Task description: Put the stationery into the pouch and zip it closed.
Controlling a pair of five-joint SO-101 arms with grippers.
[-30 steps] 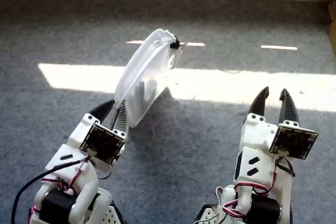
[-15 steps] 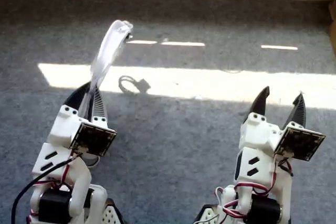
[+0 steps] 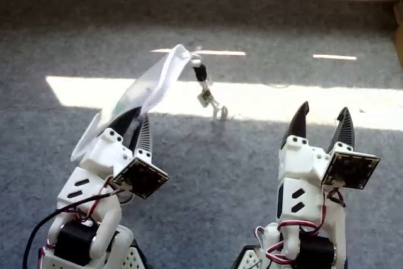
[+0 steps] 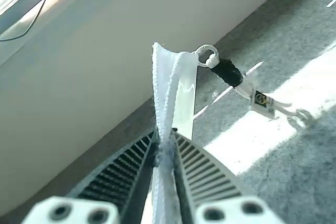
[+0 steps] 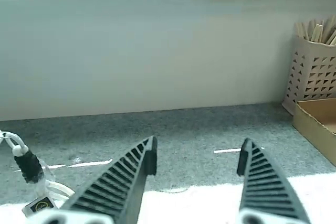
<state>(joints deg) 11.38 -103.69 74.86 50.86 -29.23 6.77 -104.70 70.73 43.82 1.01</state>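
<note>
My left gripper is shut on the translucent white pouch and holds it in the air above the grey carpet. In the left wrist view the pouch's zipper edge stands straight up between my fingers. From the pouch's top corner dangles a zipper pull with a black cord and a small tag; the cord also hangs at the edge of the right wrist view. My right gripper stands open to the right, with nothing between its fingers.
Grey carpet with a bright sunlit band covers the surface. A pale wall runs along the far side. A perforated beige holder with wooden sticks and a cardboard box stand at the far right.
The left arm has swung the pouch, first to the left and now back toward the right; the zipper pull now dangles free. The right gripper's fingers have opened wider.
</note>
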